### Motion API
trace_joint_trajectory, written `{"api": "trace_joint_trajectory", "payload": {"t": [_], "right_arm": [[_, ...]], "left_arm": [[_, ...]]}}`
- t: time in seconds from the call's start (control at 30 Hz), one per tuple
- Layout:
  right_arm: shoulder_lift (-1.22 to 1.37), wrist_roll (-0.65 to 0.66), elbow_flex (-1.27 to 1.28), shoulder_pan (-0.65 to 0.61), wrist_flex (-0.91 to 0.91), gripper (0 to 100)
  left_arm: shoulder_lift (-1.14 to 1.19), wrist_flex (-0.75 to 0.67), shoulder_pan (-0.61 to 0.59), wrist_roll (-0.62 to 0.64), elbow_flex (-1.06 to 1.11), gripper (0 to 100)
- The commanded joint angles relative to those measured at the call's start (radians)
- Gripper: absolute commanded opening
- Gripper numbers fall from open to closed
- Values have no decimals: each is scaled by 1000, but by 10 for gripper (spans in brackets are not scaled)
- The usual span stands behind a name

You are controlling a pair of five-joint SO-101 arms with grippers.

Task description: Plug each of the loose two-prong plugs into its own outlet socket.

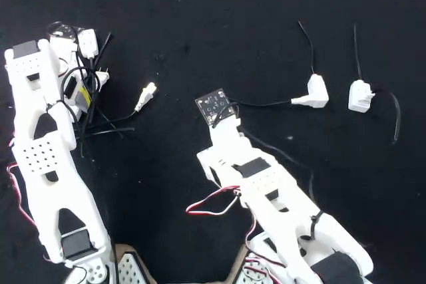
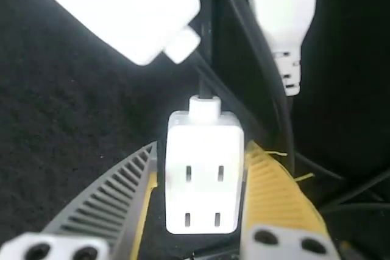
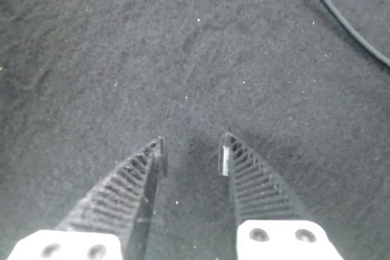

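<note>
Closest in, the right gripper (image 3: 192, 150) hangs over the black table cloth (image 3: 122, 41) with its jaws a modest gap apart and nothing between them. A black cord (image 3: 341, 16) crosses the cloth beyond it. The left gripper (image 2: 201, 150) is closing on the sides of a white outlet socket (image 2: 204, 181), whose slotted face is turned up toward the wrist camera. Just past that lie a second socket block (image 2: 128, 4) and a two-prong plug (image 2: 285, 22), among tangled cords (image 2: 208, 47). In the high view a loose plug (image 1: 145, 96) lies on the cloth between the two arms. It is well apart from an angled white connector (image 1: 313, 94) and a squarer connector (image 1: 360, 96) off to the right arm's far side, each trailing cords.
</note>
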Motion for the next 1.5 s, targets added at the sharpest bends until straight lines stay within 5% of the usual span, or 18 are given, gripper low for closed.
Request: {"api": "trace_joint_trajectory", "payload": {"t": [0.0, 0.07, 0.37, 0.63, 1.2, 1.37, 1.47], "right_arm": [[-39, -6, 1, -12, -23, 141], [-39, -6, 1, -12, -23, 141], [-39, -6, 1, -12, -23, 141], [-39, -6, 1, -12, -23, 141], [-51, -6, -36, 43, 49, 138], [-117, -8, -50, 104, 123, 138], [-154, -8, -18, 106, 97, 138]], "left_arm": [[-43, 31, -33, 6, -53, 142], [-66, 91, -36, 8, -99, 30], [-106, 236, -101, 68, -286, 29], [-295, 236, -285, 75, -176, 30], [-1099, 235, -447, 8, 811, 30], [-1396, 232, -311, 0, 1124, 30], [-1522, 209, -125, 25, 1279, 30]]}}
